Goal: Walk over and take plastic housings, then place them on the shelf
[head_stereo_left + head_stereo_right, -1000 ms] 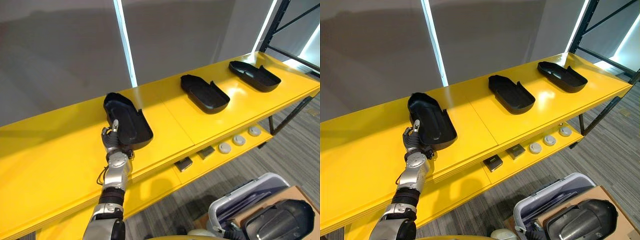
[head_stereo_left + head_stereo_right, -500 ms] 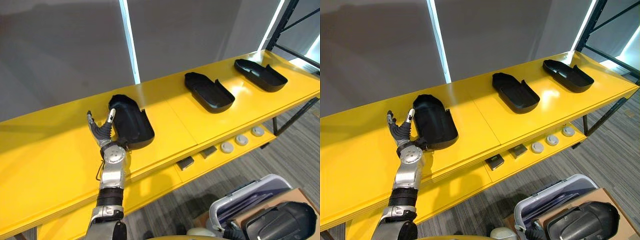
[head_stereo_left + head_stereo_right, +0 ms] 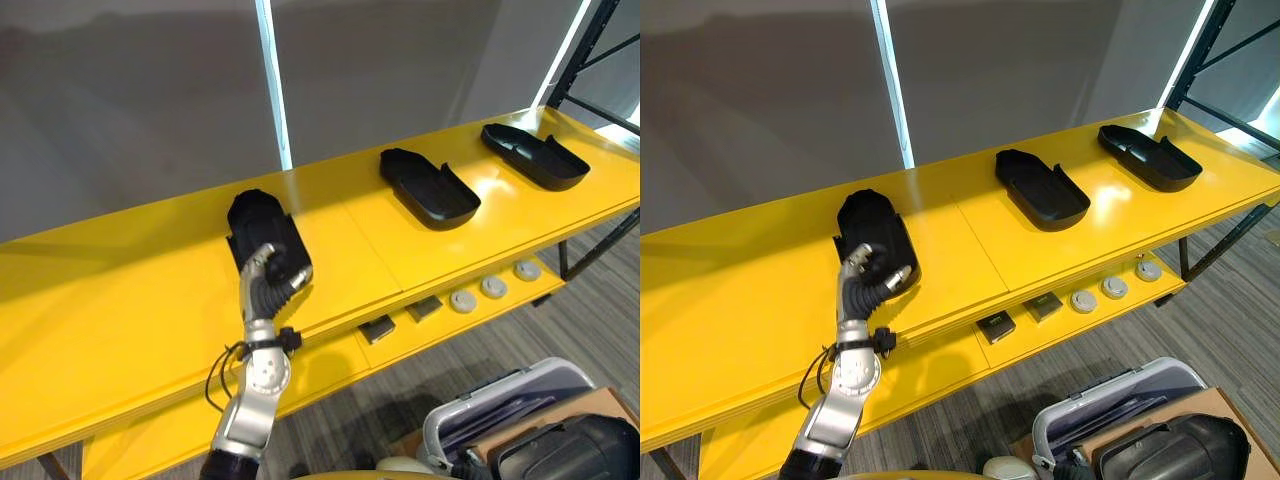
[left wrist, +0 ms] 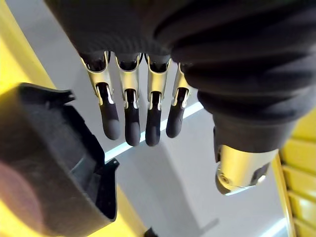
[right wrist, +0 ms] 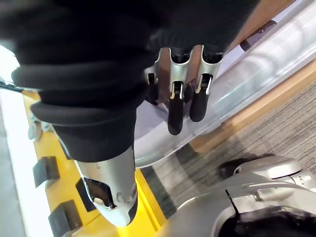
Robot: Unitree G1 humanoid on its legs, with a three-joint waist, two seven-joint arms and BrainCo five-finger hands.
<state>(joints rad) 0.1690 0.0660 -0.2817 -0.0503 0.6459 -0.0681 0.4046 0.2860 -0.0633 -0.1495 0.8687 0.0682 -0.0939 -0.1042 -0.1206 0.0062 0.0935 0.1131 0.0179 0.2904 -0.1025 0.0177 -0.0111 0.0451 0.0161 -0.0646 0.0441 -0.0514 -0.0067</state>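
Three black plastic housings lie open side up on the yellow shelf top [image 3: 120, 290]: one at the left [image 3: 258, 225], one in the middle [image 3: 430, 188], one at the far right [image 3: 535, 155]. My left hand [image 3: 272, 275] is at the near end of the left housing [image 4: 44, 163]. In its wrist view the fingers [image 4: 131, 116] hang nearly straight beside the housing's rim, with nothing between them and the thumb. My right hand [image 5: 182, 106] hangs low at my right with straight fingers, over a grey bin's rim, holding nothing.
The lower yellow shelf [image 3: 330, 365] carries two small black blocks [image 3: 375, 328] and three round white discs [image 3: 493, 287]. A grey bin [image 3: 500, 400] beside a cardboard box stands on the carpet at the lower right. A dark rack frame [image 3: 600, 40] rises at the far right.
My left hand has moved from the housing's left side, fingers spread, to its near end with the fingers drawn together. The whole view has shifted a little.
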